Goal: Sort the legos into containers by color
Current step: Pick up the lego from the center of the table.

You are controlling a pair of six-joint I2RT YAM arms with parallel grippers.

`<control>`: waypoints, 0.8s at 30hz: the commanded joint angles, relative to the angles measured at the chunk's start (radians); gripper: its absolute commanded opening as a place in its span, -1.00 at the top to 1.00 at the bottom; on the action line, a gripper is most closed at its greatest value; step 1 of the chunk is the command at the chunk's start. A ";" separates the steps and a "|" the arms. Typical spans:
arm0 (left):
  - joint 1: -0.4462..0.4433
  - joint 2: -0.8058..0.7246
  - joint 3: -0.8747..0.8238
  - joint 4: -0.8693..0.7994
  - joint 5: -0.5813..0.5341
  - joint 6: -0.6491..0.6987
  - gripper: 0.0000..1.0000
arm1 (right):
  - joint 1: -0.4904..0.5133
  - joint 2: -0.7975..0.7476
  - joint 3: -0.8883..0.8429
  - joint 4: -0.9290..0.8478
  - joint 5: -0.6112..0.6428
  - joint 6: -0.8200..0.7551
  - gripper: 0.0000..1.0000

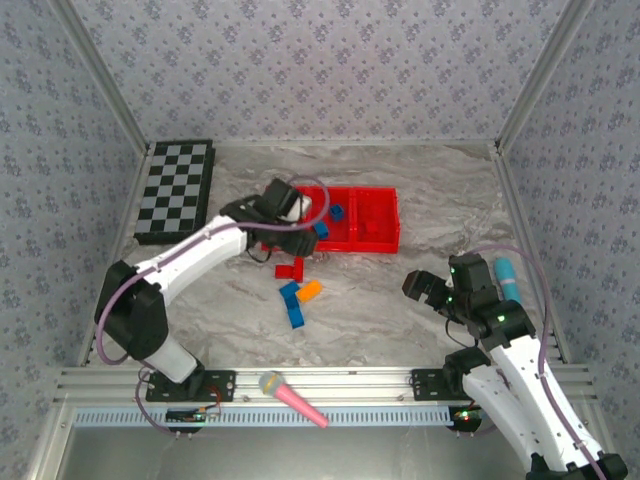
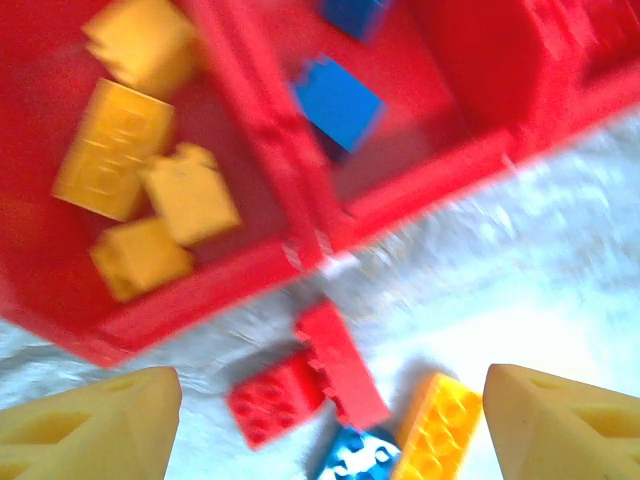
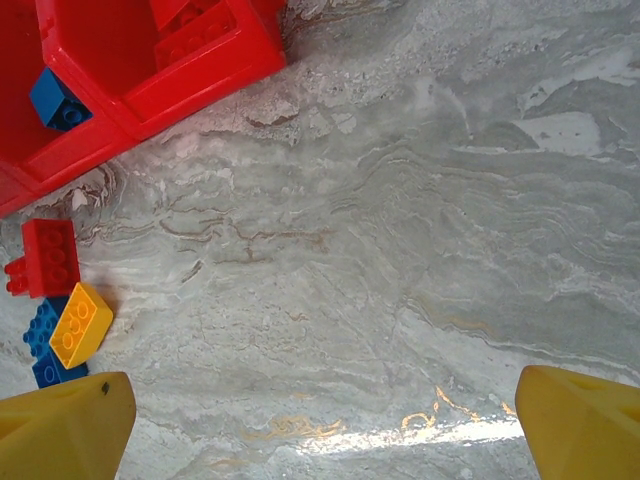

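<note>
Glossy red plastic tray (image 3: 200, 75); studded plastic legos (image 3: 80, 325); table (image 3: 400, 250) looks like smooth, slightly shiny marbled sheet.

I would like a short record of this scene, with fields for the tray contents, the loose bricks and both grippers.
tray: red, three compartments
left compartment: four yellow bricks
middle compartment: blue bricks
right compartment: red bricks
loose bricks: red, blue, yellow, on the table near the tray
left gripper: open, empty, above the tray's left end
right gripper: open, empty, above bare table

Grey marbled tabletop (image 1: 420, 290) enclosed by floral-patterned wallpaper walls (image 1: 320, 70) with aluminium corner posts (image 1: 105, 85).
</note>
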 commanded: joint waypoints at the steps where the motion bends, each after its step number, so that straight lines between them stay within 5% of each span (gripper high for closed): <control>1: -0.088 -0.004 -0.052 -0.055 0.000 0.068 -0.55 | -0.006 0.004 0.003 0.025 0.009 0.002 -0.99; 12: -0.233 0.198 -0.001 -0.080 -0.095 0.086 -0.49 | -0.005 0.008 0.003 0.036 0.016 0.001 -0.99; 24: -0.268 0.434 0.126 -0.115 -0.142 0.110 -0.28 | -0.008 -0.004 0.000 0.011 0.004 0.003 -0.99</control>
